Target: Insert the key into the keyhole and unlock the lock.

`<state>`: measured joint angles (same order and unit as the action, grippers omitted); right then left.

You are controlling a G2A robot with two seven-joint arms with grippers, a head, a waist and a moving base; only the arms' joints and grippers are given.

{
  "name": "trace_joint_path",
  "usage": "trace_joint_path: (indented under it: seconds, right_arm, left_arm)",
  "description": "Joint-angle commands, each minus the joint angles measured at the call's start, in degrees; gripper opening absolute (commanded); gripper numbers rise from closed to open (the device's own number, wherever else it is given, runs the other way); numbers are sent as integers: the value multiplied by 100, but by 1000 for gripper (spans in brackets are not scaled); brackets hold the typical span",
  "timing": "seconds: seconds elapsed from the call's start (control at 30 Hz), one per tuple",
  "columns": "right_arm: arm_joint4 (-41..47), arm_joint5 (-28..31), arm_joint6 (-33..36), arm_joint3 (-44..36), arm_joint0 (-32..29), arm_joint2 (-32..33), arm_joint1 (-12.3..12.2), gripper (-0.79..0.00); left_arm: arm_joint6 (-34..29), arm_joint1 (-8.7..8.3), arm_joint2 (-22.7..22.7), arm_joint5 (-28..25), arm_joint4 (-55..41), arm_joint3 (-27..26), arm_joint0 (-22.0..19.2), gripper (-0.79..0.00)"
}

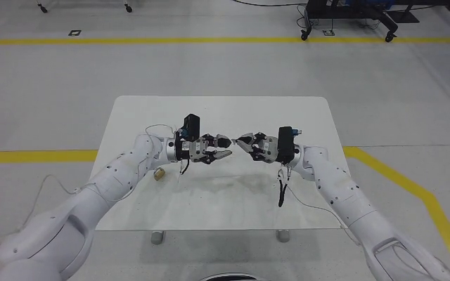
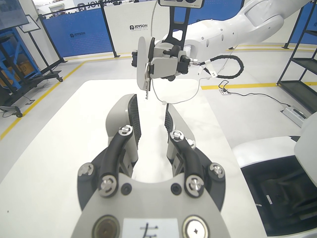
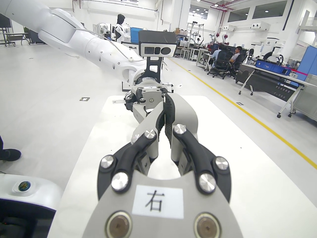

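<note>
My right gripper (image 1: 241, 142) is shut on a small metal key (image 2: 147, 85), which hangs blade-down from its fingertips above the middle of the white table (image 1: 211, 211). Facing it tip to tip, a short gap away, my left gripper (image 1: 225, 151) is open with nothing between its ribbed pads (image 2: 133, 115). In the right wrist view the right gripper's fingers (image 3: 171, 115) press together and hide the key. A small brass lock (image 1: 159, 173) lies on the table beside the left forearm, well away from both grippers.
A black cable (image 1: 281, 186) hangs from the right wrist over the table. In the left wrist view, the bare table surface (image 2: 74, 125) stretches beneath both grippers. Yellow floor lines and shelving lie off the table.
</note>
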<state>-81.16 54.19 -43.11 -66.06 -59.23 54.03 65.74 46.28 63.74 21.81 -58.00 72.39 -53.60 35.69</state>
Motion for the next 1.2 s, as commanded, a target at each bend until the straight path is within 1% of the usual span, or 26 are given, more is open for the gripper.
trace_joint_path:
  seconds: [0.0, 0.17, 0.2, 0.27, 0.33, 0.6, 0.8, 0.83, 0.87, 1.0, 1.17]
  right_arm:
    - [-28, 2, -26, 15, 11, -19, 5, -785]
    - [-100, 37, -48, 76, 46, -60, 15, -785]
    - [-106, 40, -55, 86, 52, -63, 16, -785]
    - [-118, 43, -75, 104, 57, -67, 17, -785]
    - [-136, 52, -100, 110, 57, -65, 15, -785]
    - [-198, 53, -188, 116, 49, -58, 7, -785]
    - [-223, 32, -206, 123, 48, -56, 5, -785]
    - [-220, 34, -204, 126, 46, -53, 4, -776]
    - [-219, 38, -190, 135, 46, -48, 2, -748]
    - [-236, 30, -119, 138, 18, 9, -22, -597]
    - [-368, -111, -43, 32, -161, 228, -115, -493]
  left_arm:
    - [0, 9, -53, 0, -32, 5, -33, -573]
    - [0, 48, -185, 0, -109, 7, -123, -637]
    - [0, 57, -205, 0, -121, 14, -142, -665]
    - [0, 76, -246, 0, -143, 35, -174, -745]
    - [0, 93, -288, 0, -142, 79, -213, -785]
    - [0, 150, -395, 0, -229, 210, -289, -785]
    - [0, 155, -391, 0, -258, 265, -297, -785]
    - [0, 151, -380, 0, -260, 270, -295, -785]
    - [0, 144, -364, 0, -255, 275, -294, -785]
    - [13, 89, -250, 13, -205, 290, -263, -785]
    - [58, -27, -73, 58, 28, 290, -185, -785]
